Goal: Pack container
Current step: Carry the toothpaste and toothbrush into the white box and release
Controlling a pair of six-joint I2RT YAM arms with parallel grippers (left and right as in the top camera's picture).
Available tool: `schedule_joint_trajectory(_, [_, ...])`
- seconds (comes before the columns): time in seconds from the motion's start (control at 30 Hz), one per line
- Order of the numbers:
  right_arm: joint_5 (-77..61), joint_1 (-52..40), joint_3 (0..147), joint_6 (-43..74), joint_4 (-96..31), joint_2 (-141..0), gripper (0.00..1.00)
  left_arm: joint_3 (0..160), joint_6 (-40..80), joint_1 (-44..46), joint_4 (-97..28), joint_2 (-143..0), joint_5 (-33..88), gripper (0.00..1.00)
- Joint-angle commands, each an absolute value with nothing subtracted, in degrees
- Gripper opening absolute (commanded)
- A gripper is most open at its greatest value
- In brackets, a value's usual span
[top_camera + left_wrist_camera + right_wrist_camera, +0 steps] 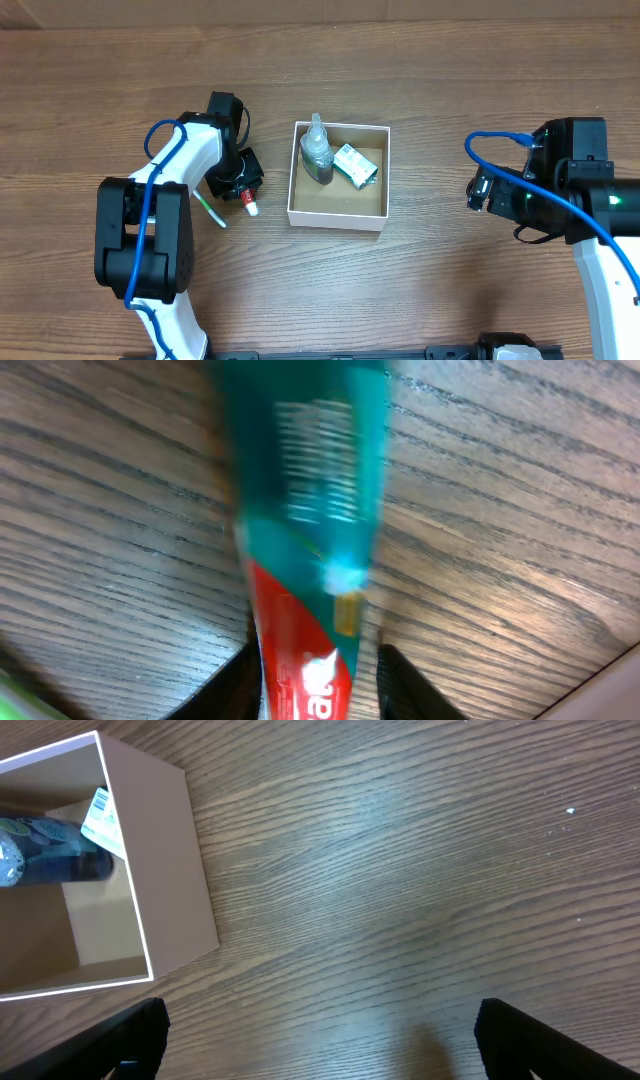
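Okay, overhead view, left to right. At left of centre your left fingers (232, 685) are closing around a toothpaste tube (300, 510). From the left wrist camera the tube is teal up top and red lower down. It runs up the middle of the frame, blurred and close to the lens, with a dark finger on each side at the bottom edge. From overhead only its red-and-white cap end shows, poking out below the left arm's wrist. Just left of that cap, a thin green-and-white stick (211, 211) lies on the table (450, 300); you cannot tell what it is.

In the middle of the frame the container (337, 213) sits flat on the table, white walls, brown floor. Inside, along its upper part, a clear bottle (317, 152) lies at the upper left. A small white-and-green packet (355, 166) lies just right of it, close or touching. The lower half of the floor is bare cardboard.

At the right edge your right fingers (130, 1040) are spread wide apart over bare table, holding nothing, well apart from the container.
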State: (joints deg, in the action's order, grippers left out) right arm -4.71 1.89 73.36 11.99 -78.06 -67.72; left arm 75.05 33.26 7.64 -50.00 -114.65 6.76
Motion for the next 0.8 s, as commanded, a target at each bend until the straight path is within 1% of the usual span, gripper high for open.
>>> schedule_joint_trajectory(0.0, [-5.26,2.11,73.08,11.7,-77.93,-67.31,1.0,74.3,33.47,7.9,-49.43,-117.64,8.45,0.22])
schedule_joint_trajectory(0.07, [-5.23,2.11,73.08,11.68,-77.95,-67.31,1.0,74.3,33.47,7.9,-49.43,-117.64,8.43,0.2])
schedule_joint_trajectory(0.1, [-5.23,2.11,73.08,11.7,-77.95,-67.31,1.0,74.37,33.45,7.9,-49.43,-117.64,8.43,0.13])
schedule_joint_trajectory(0.13, [-5.23,2.11,73.08,11.68,-77.95,-67.31,1.0,74.52,33.45,7.9,-49.45,-117.62,8.45,0.05])
schedule_joint_trajectory(0.23, [-5.26,2.11,73.08,11.7,-77.65,-67.31,1.0,79.94,32.69,8.03,-54.63,-116.46,5.28,0.04])
schedule_joint_trajectory(0.37, [-5.28,2.11,73.08,11.7,-77.25,-67.31,1.0,92.14,29.1,11.22,-62.39,-108.09,-1.13,0.04])
schedule_joint_trajectory(0.43, [-5.26,2.11,73.08,11.7,-77.23,-67.31,1.0,97.54,24.14,16.86,-62.48,-101.78,-2.72,0.04])
schedule_joint_trajectory(0.53, [-5.28,2.11,73.08,11.7,-76.97,-67.31,1.0,98.76,17.39,26.2,-61.23,-98.35,-3.88,0.04])
schedule_joint_trajectory(0.57, [-5.28,2.11,73.08,11.7,-76.95,-67.31,1.0,98.7,15.77,30.76,-61.65,-98.65,-5.58,0.04])
schedule_joint_trajectory(0.67, [-5.28,2.11,73.08,11.7,-77.03,-67.31,1.0,98.59,14.52,39.48,-62.39,-101.89,-8.8,0.04])
schedule_joint_trajectory(0.77, [-5.28,2.11,73.08,11.7,-77.1,-67.31,1.0,98.59,14.52,42.46,-61.67,-108.42,-9.58,0.04])
